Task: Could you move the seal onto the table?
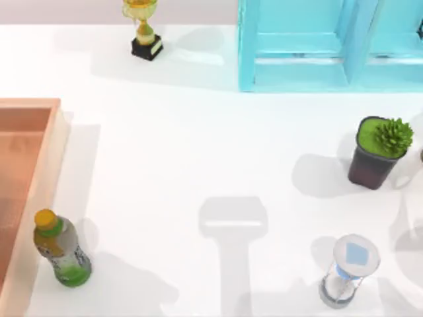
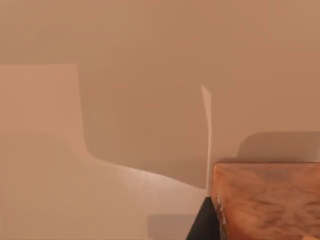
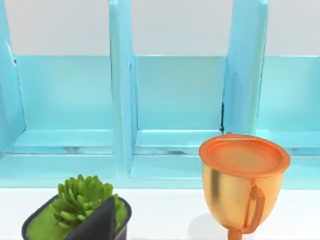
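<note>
The table (image 1: 198, 145) is plain white. At its left edge lies an orange-brown tray (image 1: 26, 172). The bottle (image 1: 61, 249) is green with a yellow cap. The far trophy (image 1: 144, 30) is gold on black. The shelf (image 1: 330, 46) is turquoise. The plant (image 1: 390, 135) is green in a dark pot. The left wrist view shows a marbled tan-orange block (image 2: 267, 200).

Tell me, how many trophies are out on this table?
2. One gold trophy stands at the far edge of the table, left of the blue shelf. A second trophy stands beside the potted plant, before that shelf. Others may be hidden.
</note>
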